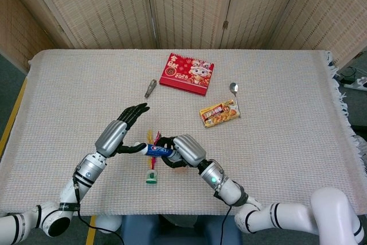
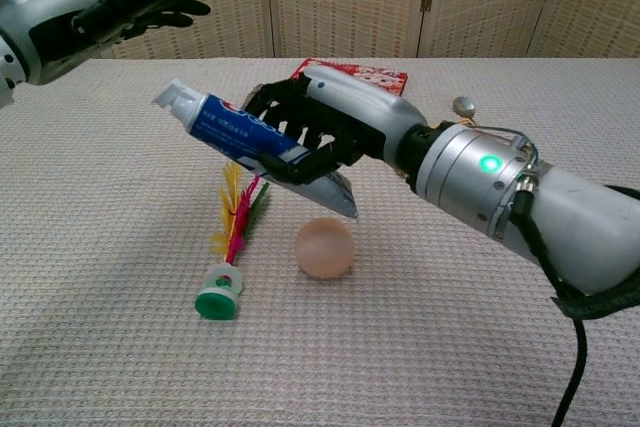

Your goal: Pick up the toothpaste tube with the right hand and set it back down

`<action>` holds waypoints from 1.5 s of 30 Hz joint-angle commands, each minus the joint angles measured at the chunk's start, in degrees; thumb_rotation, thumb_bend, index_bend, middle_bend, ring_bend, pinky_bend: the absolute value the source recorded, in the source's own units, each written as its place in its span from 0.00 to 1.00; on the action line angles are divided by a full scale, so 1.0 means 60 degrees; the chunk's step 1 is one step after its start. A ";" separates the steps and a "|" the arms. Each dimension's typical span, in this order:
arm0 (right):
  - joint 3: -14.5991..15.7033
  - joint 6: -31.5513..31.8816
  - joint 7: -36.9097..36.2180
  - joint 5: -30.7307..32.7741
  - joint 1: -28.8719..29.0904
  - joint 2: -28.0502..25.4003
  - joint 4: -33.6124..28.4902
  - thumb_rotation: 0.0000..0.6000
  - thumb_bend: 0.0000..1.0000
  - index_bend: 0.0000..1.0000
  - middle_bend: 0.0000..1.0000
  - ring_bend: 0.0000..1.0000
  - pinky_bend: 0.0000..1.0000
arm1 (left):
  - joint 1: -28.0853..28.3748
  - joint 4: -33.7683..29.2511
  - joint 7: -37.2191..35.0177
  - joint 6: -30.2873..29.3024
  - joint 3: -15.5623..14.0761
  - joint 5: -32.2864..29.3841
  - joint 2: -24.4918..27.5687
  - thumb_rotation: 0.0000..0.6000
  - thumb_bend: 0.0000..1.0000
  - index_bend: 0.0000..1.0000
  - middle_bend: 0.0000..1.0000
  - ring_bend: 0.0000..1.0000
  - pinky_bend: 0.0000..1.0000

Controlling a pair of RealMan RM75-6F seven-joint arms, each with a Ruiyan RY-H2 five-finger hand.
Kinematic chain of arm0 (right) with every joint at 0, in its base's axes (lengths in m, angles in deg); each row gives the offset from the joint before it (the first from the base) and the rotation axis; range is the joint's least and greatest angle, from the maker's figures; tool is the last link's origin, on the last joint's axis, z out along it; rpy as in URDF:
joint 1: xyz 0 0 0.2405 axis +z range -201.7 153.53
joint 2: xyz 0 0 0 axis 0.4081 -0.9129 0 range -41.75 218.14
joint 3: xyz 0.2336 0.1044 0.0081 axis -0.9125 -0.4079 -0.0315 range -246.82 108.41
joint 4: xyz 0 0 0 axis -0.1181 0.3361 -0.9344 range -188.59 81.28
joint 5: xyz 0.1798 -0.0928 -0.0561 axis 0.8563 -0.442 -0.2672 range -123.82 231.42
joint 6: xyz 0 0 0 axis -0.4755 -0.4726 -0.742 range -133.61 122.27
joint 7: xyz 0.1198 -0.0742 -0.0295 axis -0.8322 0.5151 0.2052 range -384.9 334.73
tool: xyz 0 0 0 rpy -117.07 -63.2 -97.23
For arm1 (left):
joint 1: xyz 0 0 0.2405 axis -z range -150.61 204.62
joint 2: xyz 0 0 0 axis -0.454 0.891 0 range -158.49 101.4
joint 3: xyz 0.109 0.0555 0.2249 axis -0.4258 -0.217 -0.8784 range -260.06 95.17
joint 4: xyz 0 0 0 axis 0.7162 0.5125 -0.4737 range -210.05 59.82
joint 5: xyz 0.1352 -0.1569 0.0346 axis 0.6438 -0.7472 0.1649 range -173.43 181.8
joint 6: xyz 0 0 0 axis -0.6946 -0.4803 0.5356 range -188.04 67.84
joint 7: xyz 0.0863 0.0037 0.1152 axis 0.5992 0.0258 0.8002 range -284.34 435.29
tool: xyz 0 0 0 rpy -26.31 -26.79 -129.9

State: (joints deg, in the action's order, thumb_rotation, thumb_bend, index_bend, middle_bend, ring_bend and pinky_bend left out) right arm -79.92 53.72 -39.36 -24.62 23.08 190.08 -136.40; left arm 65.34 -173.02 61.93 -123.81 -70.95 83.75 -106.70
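The blue and white toothpaste tube hangs well above the table, cap end up and to the left, gripped around its middle by my right hand. From the head camera the tube pokes out left of that hand, just over the feathered shuttlecock. My left hand hovers open close to the tube's cap end, fingers spread; in the chest view it is at the upper left, above the cap.
A peach ball and the shuttlecock lie under the lifted tube. Farther back are a red box, a snack packet, a spoon and a small metal piece.
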 commanded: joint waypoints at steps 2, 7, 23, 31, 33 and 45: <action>-0.0178 0.0085 -0.0270 -0.0139 0.0054 0.0334 0.0276 1.00 0.81 0.65 0.58 0.64 0.62 | 0.0082 -0.0072 0.0299 -0.0007 0.0047 -0.0108 -0.0202 0.12 0.02 0.06 0.05 0.00 0.00; -0.0326 0.0146 -0.0472 -0.0178 0.0057 0.0559 0.0391 1.00 0.81 0.65 0.58 0.63 0.62 | 0.0123 -0.0176 0.0525 -0.0042 0.0089 -0.0140 -0.0361 0.11 0.02 0.05 0.04 0.00 0.00; -0.0880 -0.0010 -0.0564 0.0288 0.0135 0.1152 0.0278 1.00 0.84 0.67 0.60 0.64 0.62 | 0.0242 0.0376 0.1618 -0.0630 0.0062 0.0317 -0.1406 0.01 0.02 0.04 0.04 0.00 0.00; -0.0860 -0.0082 -0.0450 0.0279 0.0098 0.1147 0.0305 1.00 0.85 0.68 0.60 0.64 0.62 | 0.0220 0.0406 0.1536 -0.0559 0.0063 0.0238 -0.1391 0.00 0.03 0.01 0.03 0.00 0.00; -0.0772 -0.0189 -0.0268 0.0244 0.0086 0.0962 0.0246 1.00 0.85 0.68 0.60 0.64 0.62 | 0.0189 0.0407 0.1438 -0.0566 0.0080 0.0243 -0.1277 0.00 0.03 0.01 0.03 0.00 0.00; -0.0021 -0.1299 0.2213 0.0947 -0.0232 -0.1654 -0.0780 1.00 0.85 0.66 0.56 0.61 0.58 | -0.0317 0.0892 0.0952 -0.0576 -0.0098 0.0010 -0.0260 0.00 0.03 0.00 0.03 0.00 0.00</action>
State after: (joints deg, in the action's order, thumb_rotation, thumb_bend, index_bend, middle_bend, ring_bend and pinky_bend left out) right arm -81.45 47.88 -29.55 -20.74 22.25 183.40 -139.70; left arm 63.74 -167.95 67.88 -127.33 -71.31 84.14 -108.62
